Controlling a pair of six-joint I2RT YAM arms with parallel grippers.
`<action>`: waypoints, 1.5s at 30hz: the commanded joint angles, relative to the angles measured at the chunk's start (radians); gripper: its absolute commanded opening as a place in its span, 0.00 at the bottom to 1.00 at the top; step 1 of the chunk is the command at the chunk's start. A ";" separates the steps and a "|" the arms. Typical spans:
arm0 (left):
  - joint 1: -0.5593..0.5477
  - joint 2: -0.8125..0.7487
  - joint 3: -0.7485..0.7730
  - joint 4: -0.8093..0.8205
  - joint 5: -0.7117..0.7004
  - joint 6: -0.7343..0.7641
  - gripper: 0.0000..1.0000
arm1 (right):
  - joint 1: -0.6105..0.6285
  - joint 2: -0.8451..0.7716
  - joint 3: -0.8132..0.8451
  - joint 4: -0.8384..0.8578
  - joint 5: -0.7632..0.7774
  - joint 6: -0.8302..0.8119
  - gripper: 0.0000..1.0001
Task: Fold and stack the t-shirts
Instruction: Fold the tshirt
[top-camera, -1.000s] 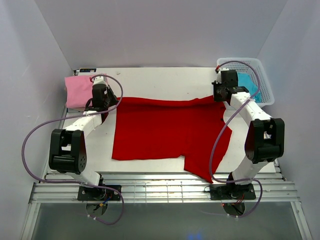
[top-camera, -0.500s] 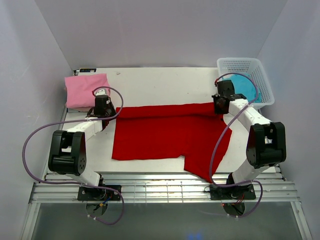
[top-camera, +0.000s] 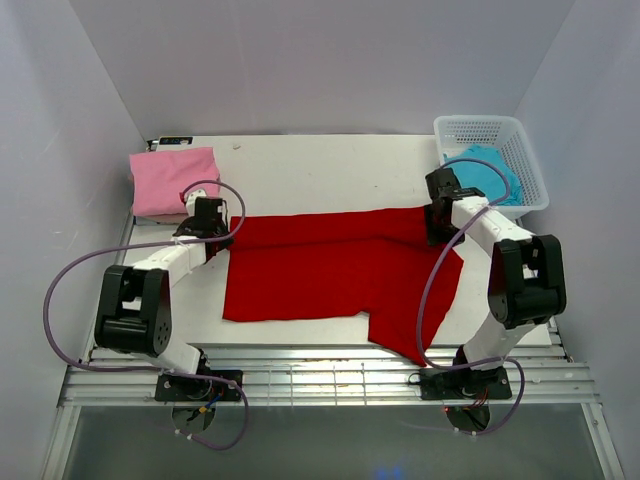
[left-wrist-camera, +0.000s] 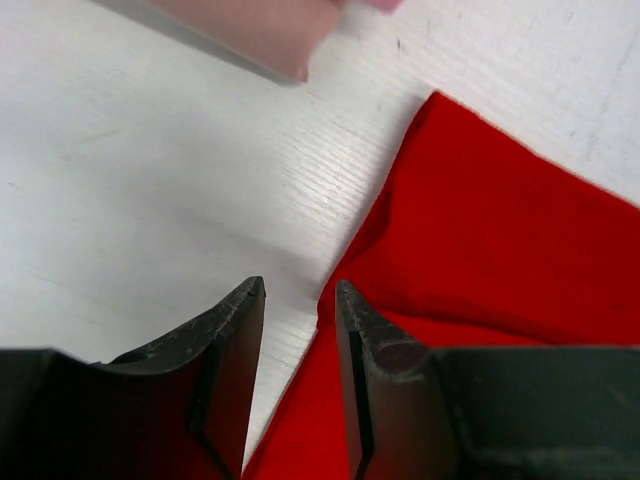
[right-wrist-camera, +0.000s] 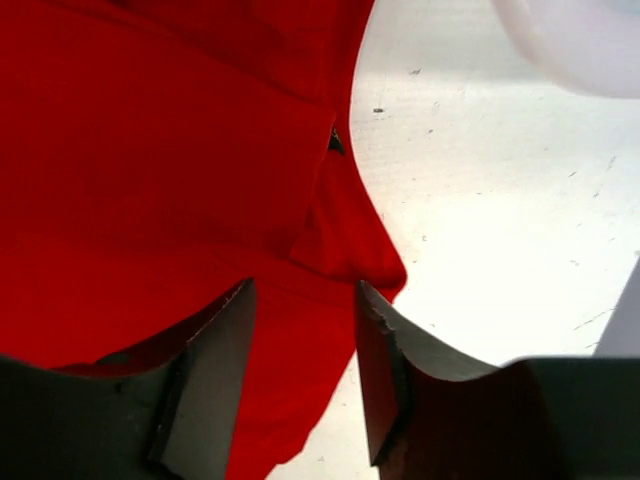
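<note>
**A:** Where is the red t-shirt (top-camera: 330, 270)?

**B:** It lies flat across the middle of the white table (top-camera: 330, 165). Its near edge runs straight on the left. At the near right, a flap of it juts out and reaches the table's near edge.

**A:** And the far edge?

**B:** A folded-over band of cloth runs along it from left to right. Each arm has its claw at one far corner of the shirt.

**A:** Take the left gripper (left-wrist-camera: 298, 290) first.

**B:** It is low over the far left corner. Its jaws stand partway apart with nothing between them. Through the gap I see bare table and the cloth's edge lying loose below.

**A:** The right gripper (right-wrist-camera: 305, 290)?

**B:** It is at the far right corner, jaws also partway apart and gripping nothing. Red cloth lies under the gap, with a small tuck at the corner and bare table to its right.

**A:** What is farther back?

**B:** A folded pink t-shirt (top-camera: 172, 180) sits at the far left of the table, just beyond the left gripper and apart from the red shirt. At the far right, a white lattice basket (top-camera: 527, 180) holds a turquoise t-shirt (top-camera: 482, 172), bunched up inside it.
</note>
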 joint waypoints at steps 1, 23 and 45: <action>-0.006 -0.127 0.009 -0.018 -0.122 -0.056 0.46 | 0.009 -0.099 0.070 -0.009 -0.002 -0.001 0.51; -0.218 0.120 0.177 0.198 0.093 -0.007 0.27 | 0.009 0.244 0.341 0.285 -0.524 -0.045 0.46; -0.219 0.175 0.180 0.195 0.068 0.006 0.27 | 0.023 0.313 0.273 0.273 -0.578 -0.037 0.39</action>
